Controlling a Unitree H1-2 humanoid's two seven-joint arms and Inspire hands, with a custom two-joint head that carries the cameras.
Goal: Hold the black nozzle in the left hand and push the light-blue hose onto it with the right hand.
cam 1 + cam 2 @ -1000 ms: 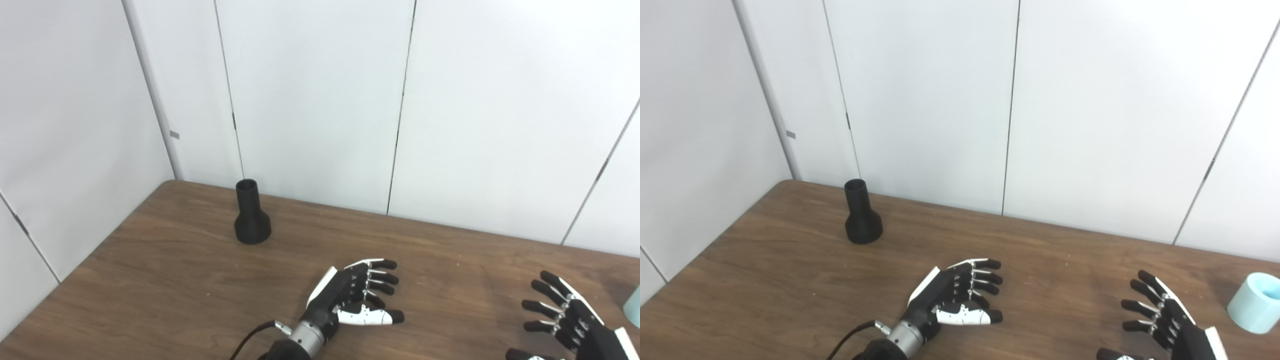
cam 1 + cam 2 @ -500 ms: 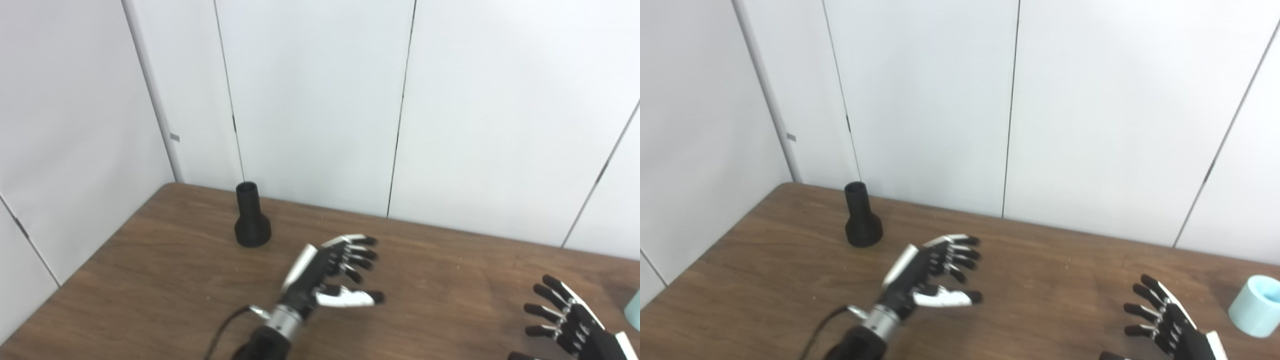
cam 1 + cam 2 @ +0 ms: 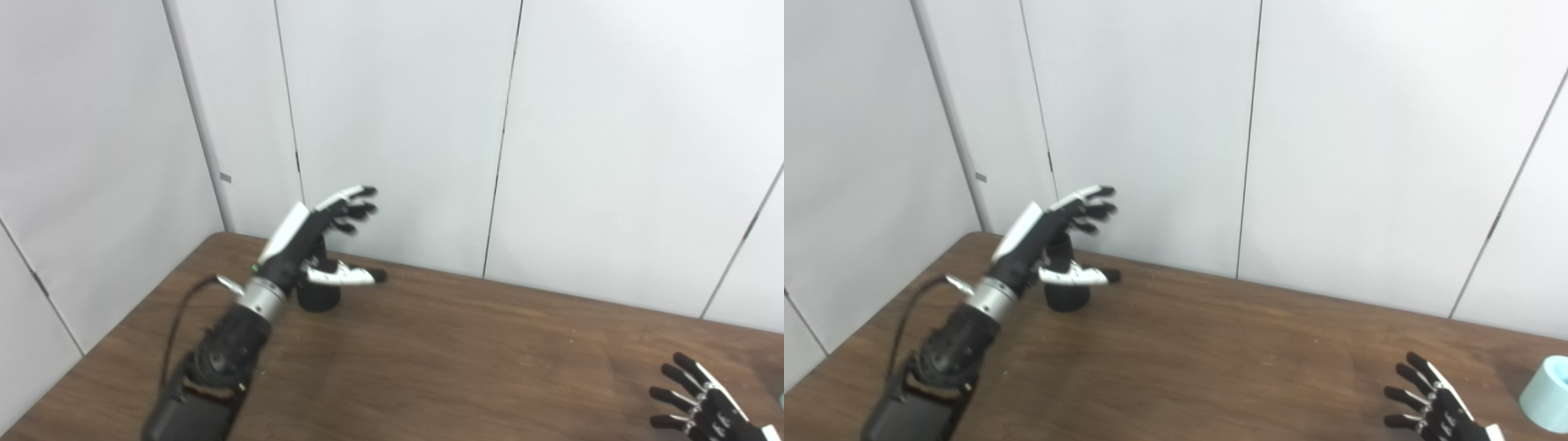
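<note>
The left hand point(image 3: 1053, 236) hovers spread around the upright nozzle point(image 3: 1066, 288) — ready to grasp, not yet closed. Far right of it, the right hand point(image 3: 1433, 410) waits open (hose point(image 3: 1543, 395) just beside).

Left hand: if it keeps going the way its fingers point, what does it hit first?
Probably the white wall panel. The open left hand points up and right, seemingly above the black plastic nozzle, though depth is unclear.
</note>
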